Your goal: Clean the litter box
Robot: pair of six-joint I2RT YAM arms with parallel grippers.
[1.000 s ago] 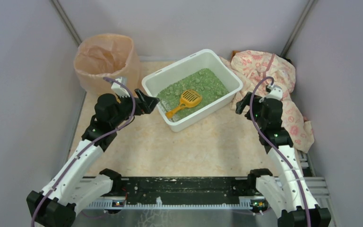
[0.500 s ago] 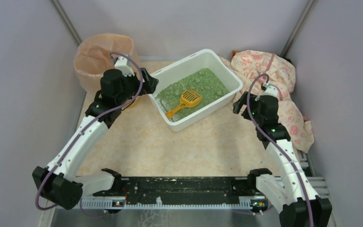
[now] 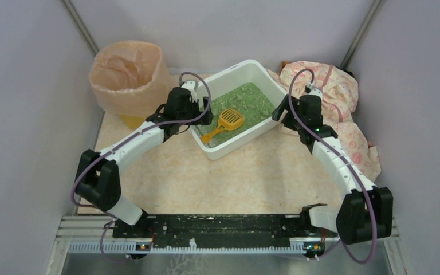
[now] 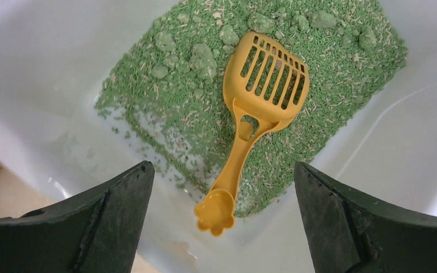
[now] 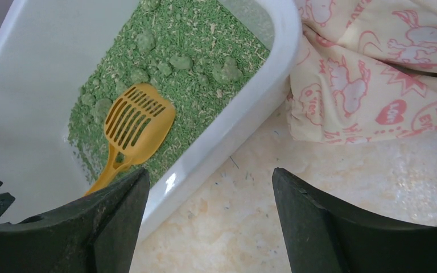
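Note:
The white litter box (image 3: 269,80) stands at the back middle of the table, with green litter (image 3: 246,100) and several clumps inside. An orange-yellow slotted scoop (image 3: 224,124) lies on the litter, its paw-shaped handle end (image 4: 214,211) toward the near-left corner. My left gripper (image 3: 201,116) is open and empty over the box's left end, with the handle between the fingers in the left wrist view (image 4: 222,173). My right gripper (image 3: 279,112) is open and empty beside the box's right rim (image 5: 244,122), above the table.
A round bin with a peach bag (image 3: 127,74) stands at the back left. A crumpled pink-patterned cloth (image 3: 332,97) lies at the back right, touching the box's corner (image 5: 375,68). Grey walls close in on both sides.
My left gripper swung from beside the bin rightward to over the box's left end. My right gripper moved forward and left to the box's right rim. Box and scoop stayed put.

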